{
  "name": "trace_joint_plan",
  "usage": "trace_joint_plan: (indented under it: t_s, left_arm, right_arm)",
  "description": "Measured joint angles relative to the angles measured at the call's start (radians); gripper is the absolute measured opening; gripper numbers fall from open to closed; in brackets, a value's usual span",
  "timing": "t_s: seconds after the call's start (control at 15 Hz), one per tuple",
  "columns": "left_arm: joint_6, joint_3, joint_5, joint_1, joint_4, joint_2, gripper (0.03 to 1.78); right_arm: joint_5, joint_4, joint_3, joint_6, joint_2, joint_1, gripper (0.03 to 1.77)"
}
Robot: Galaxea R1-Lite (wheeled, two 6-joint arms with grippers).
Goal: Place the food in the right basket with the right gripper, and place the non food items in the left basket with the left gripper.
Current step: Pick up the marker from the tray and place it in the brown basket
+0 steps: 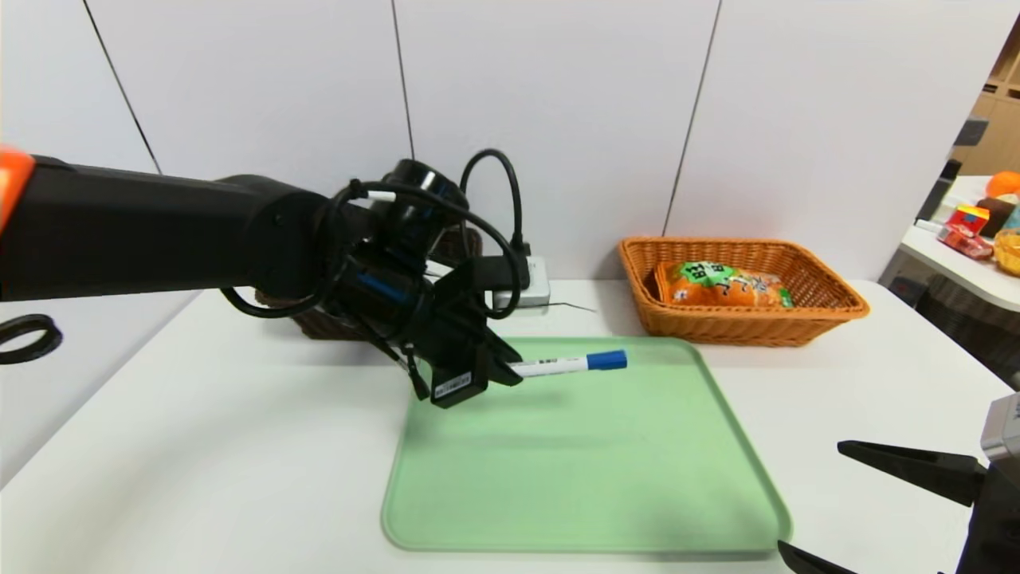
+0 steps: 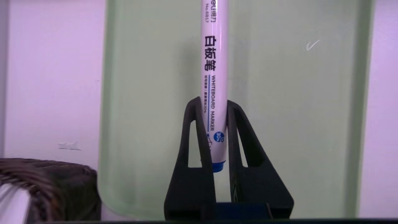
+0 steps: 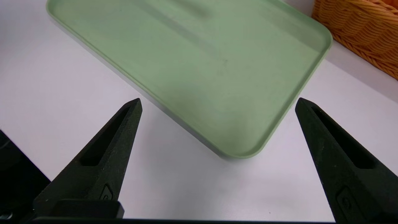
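Note:
My left gripper (image 1: 510,371) is shut on a white marker (image 1: 558,366) with a blue cap, holding it level above the far left part of the green tray (image 1: 590,478). In the left wrist view the marker (image 2: 214,62) sticks out from between the gripper (image 2: 213,104) fingers. The dark brown left basket (image 1: 319,323) is mostly hidden behind the left arm. A white power strip (image 1: 530,291) shows at its right end. The food, an orange snack bag (image 1: 725,287), lies in the orange-tan right basket (image 1: 741,323). My right gripper (image 1: 809,496) stands open and empty by the tray's near right corner.
The tray's (image 3: 202,62) floor is bare in the right wrist view, with the right gripper (image 3: 218,100) over the white table and the orange basket (image 3: 357,25) beyond. A side table (image 1: 956,263) with packages stands at far right. White wall panels close the back.

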Motion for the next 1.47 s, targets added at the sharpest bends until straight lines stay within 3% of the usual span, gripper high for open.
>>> trace_joint_plan:
  t_s: [0.33,0.47,0.67,0.87,1.47]
  left_arm:
    - [0.003,-0.035,-0.005,0.014,-0.011,-0.154,0.18]
    - [0.029,-0.092,-0.028,0.042,0.037,-0.188,0.18]
    - [0.16,-0.205,-0.092,0.122,0.177,-0.195,0.18]
    - [0.262,-0.291,-0.131,0.185,0.298,-0.159,0.18]
    - [0.321,-0.41,-0.132,0.313,0.273,0.066,0.18]
  right_arm:
    - [0.006,0.0,-0.001,-0.005,0.0,0.002,1.7]
    - [0.006,0.0,0.0,-0.008,0.0,0.005,1.7]
    - [0.005,0.0,0.001,-0.008,-0.001,0.007,1.7]
    - [0.005,0.001,0.007,-0.008,-0.004,0.007,1.7]
    - [0.007,-0.001,0.029,-0.004,-0.005,0.004,1.7]
